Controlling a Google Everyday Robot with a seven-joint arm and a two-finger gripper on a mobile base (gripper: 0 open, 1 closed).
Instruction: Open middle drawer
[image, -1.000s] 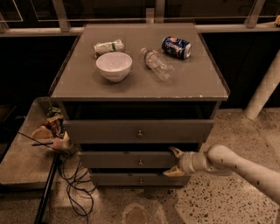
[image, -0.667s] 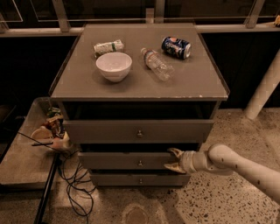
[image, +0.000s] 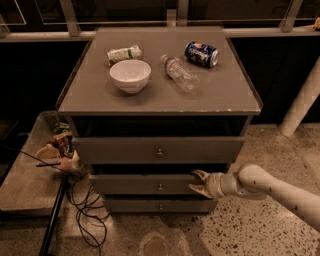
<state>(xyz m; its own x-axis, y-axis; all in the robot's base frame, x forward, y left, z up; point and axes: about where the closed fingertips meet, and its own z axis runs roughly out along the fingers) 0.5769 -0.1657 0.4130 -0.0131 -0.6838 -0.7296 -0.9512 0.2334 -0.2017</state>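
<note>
1. Dark window frames run behind a grey cabinet that stands on a speckled floor; its tabletop (image: 220, 95) carries a bowl (image: 130, 75), a bottle (image: 179, 73) lying on its side, a can (image: 201, 54) and a small packet (image: 124, 53).
2. None of these concerns the task. They sit well back from the front edge, so a sliding drawer should not disturb them.
3. Three drawer fronts stack below: the top drawer (image: 120, 149), tallest and widest, the middle drawer (image: 135, 184) and the narrow bottom drawer (image: 135, 205).
4. The middle drawer sits between the other two. A dark gap shows above it, and it looks nearly shut, so the opening seems barely begun.
5. The tool (image: 193, 181) is at the right end of the middle drawer's front, reached in from the right on a pale arm (image: 270, 187).
6. Its fingers are spread, one by the upper edge and one by the lower, apparently to straddle the panel's end. Whether they press the wood cannot be told.
7. The knob (image: 160, 187) at the centre is untouched. The tool likely works the panel's end because it offers a bigger hold than the small knob.
8. Pulling from one end could skew the drawer in its runners, so a straight outward draw looks wise.
9. Cables (image: 82, 200) trail on the floor at the left, away from the arm.
</note>
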